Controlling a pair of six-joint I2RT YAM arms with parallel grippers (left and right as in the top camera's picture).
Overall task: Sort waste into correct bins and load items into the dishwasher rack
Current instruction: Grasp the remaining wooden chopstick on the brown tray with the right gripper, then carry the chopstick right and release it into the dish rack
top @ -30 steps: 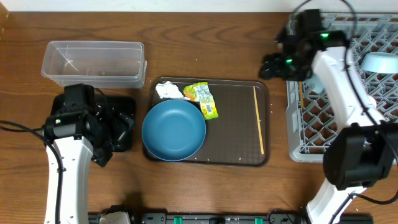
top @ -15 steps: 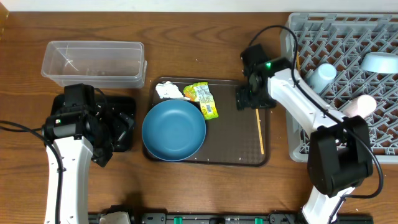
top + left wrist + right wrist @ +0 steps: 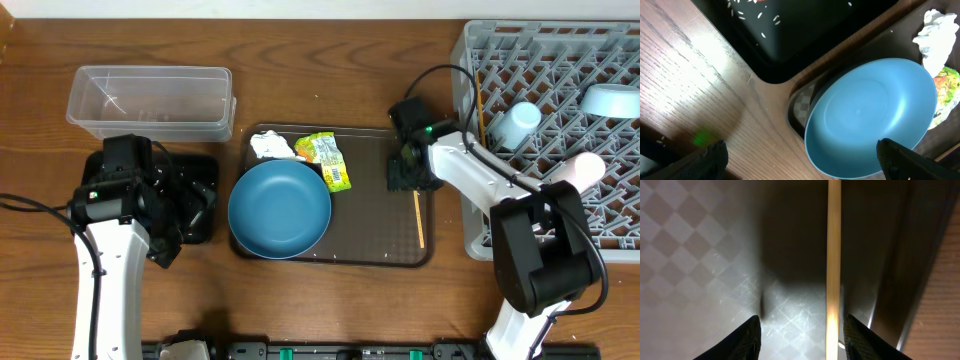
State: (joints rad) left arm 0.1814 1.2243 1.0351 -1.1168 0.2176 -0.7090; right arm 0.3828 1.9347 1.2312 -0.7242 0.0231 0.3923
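Observation:
A single wooden chopstick (image 3: 419, 218) lies along the right side of the brown serving tray (image 3: 370, 240). My right gripper (image 3: 410, 176) is low over its far end. In the right wrist view the chopstick (image 3: 833, 255) runs between the open fingers, close to the right one, and my right gripper (image 3: 802, 335) has not shut on it. The dark-blue plate (image 3: 280, 208) sits on the tray's left half. The white tissue (image 3: 270, 147) and the green-and-yellow wrapper (image 3: 327, 160) lie behind it. My left gripper (image 3: 800, 160) hangs wide open beside the plate (image 3: 870, 115), over the black tray (image 3: 805, 30) that holds rice grains (image 3: 760, 15).
The clear tub (image 3: 150, 100) stands at the back left. The grey dishwasher rack (image 3: 500, 215) fills the right side and holds a light-blue cup (image 3: 520, 125), a light-blue bowl (image 3: 612, 100) and a whitish cup (image 3: 580, 168). The tray's raised rim runs just right of the chopstick.
My right arm has swung from the rack down and left onto the tray's right side, over the chopstick, and its jaws have narrowed. The left arm has not moved.

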